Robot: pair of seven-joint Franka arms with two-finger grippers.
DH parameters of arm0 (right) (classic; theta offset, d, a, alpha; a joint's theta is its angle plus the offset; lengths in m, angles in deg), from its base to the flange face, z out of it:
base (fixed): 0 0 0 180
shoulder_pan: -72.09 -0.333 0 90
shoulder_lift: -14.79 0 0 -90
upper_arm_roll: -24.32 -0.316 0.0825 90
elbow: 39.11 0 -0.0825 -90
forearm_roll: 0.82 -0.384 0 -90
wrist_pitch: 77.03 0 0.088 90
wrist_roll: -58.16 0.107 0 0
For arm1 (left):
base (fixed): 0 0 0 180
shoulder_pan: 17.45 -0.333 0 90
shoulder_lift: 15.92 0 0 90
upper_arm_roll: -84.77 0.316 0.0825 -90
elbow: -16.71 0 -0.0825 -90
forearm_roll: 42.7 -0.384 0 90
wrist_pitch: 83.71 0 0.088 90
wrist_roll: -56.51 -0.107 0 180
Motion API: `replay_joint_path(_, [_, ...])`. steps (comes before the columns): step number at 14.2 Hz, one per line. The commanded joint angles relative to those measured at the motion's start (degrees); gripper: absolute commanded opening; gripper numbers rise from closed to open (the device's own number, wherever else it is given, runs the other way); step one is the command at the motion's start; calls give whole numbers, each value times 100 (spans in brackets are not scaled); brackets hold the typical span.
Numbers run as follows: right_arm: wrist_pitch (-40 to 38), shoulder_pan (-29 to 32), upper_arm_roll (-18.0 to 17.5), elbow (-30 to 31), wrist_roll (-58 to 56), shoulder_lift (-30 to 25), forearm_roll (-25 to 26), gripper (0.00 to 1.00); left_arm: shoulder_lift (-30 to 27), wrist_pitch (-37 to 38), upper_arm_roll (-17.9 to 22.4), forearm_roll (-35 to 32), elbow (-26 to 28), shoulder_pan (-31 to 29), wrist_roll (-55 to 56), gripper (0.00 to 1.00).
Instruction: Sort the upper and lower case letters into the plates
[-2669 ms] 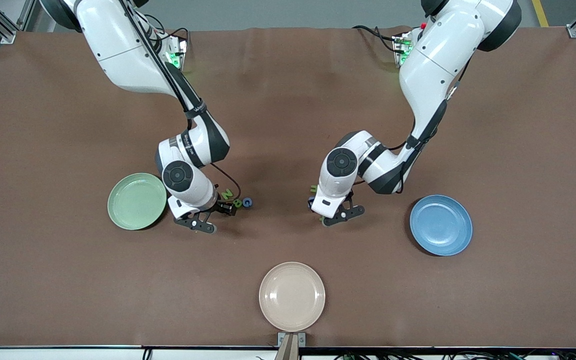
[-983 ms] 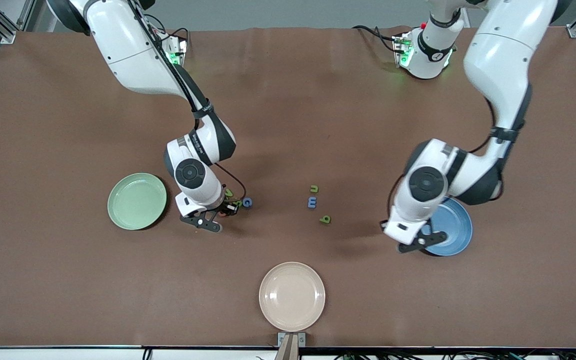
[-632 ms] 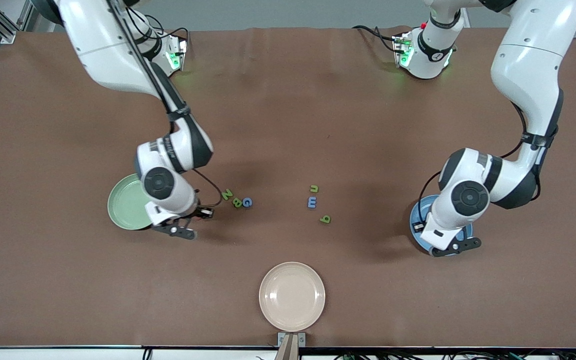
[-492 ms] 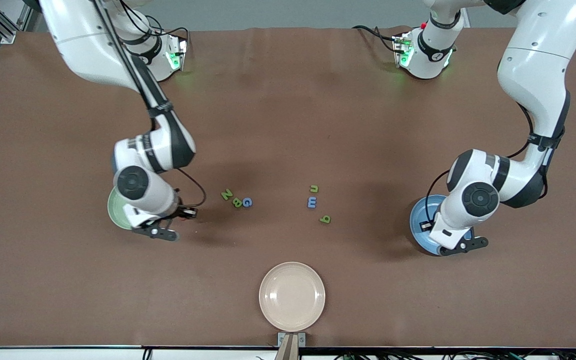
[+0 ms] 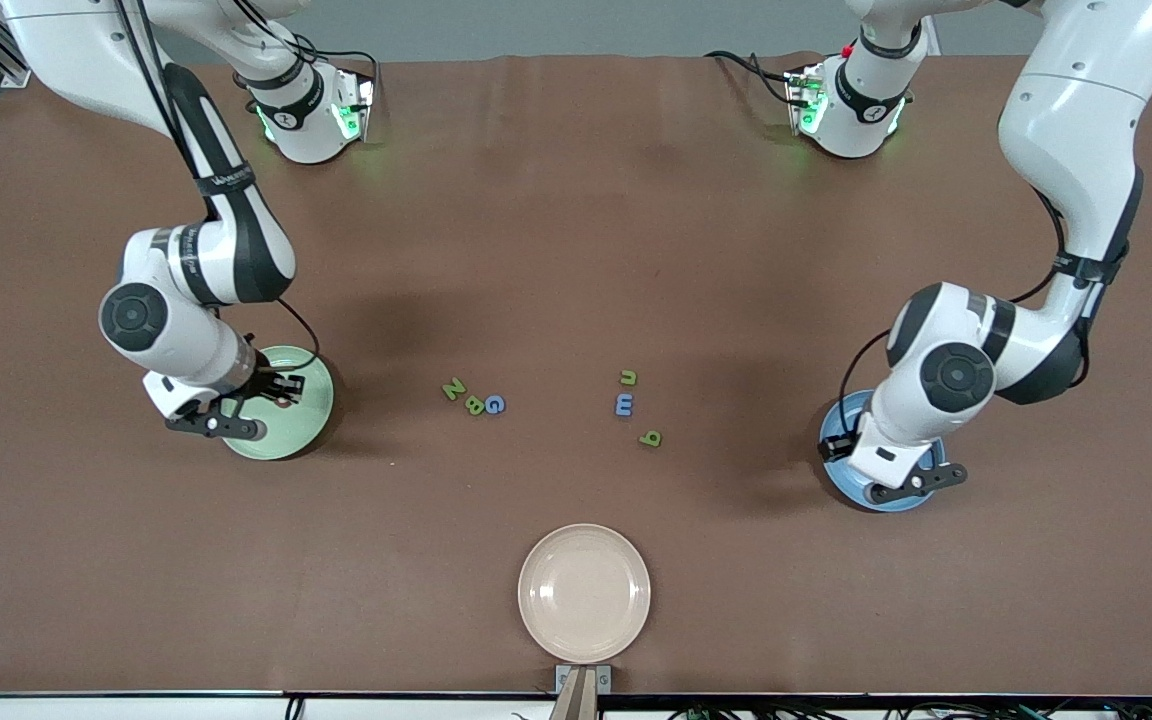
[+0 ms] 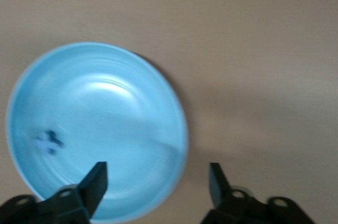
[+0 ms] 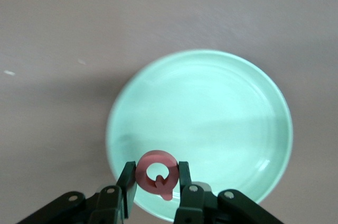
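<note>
Right gripper (image 7: 153,184) over the mint green plate (image 7: 222,108), pinching a pink Q (image 7: 156,174) by its outer edges. Left gripper (image 6: 157,184) over the blue plate (image 6: 132,102), jaws spread wide, empty, small blue letter (image 6: 48,140) lying in the plate. Remaining letters (image 5: 473,398) near table centre. Probably light, stiff foam or plastic, thin and a bit slippery. Best pinched across opposite flat edges, gently.

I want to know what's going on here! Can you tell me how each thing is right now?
Left gripper: open, over the blue plate.
Right gripper: shut on the pink Q, over the green plate.
Blue plate: holds one small blue letter.
Green plate: empty.
Beige plate: empty.
Six loose letters: lying on the table.
</note>
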Motion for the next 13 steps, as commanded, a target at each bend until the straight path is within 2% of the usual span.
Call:
replay_joint_path(1, [440,293,-125,618,-245,-222,89,0,237,26,-77,-34,-241,421,748,100])
replay_joint_path(5, [397,417,-134,697,-334,-82,71,0,739,9,-60,19,-822,1230,1934,100])
replay_joint_path(10, [432,382,-151,680,-334,217,54,3,1582,9,-24,19,-1876,1750,3841,100])
replay_joint_path(11, [432,382,-151,680,-334,226,54,12,1671,9,-24,19,-1999,1811,4088,100])
replay_joint_path(12, [415,382,-151,662,-334,226,45,30,1767,9,-24,27,-2079,1864,4326,100])
replay_joint_path(13, [397,374,-151,627,-334,235,54,66,1820,9,-24,27,-2123,1917,4615,100])
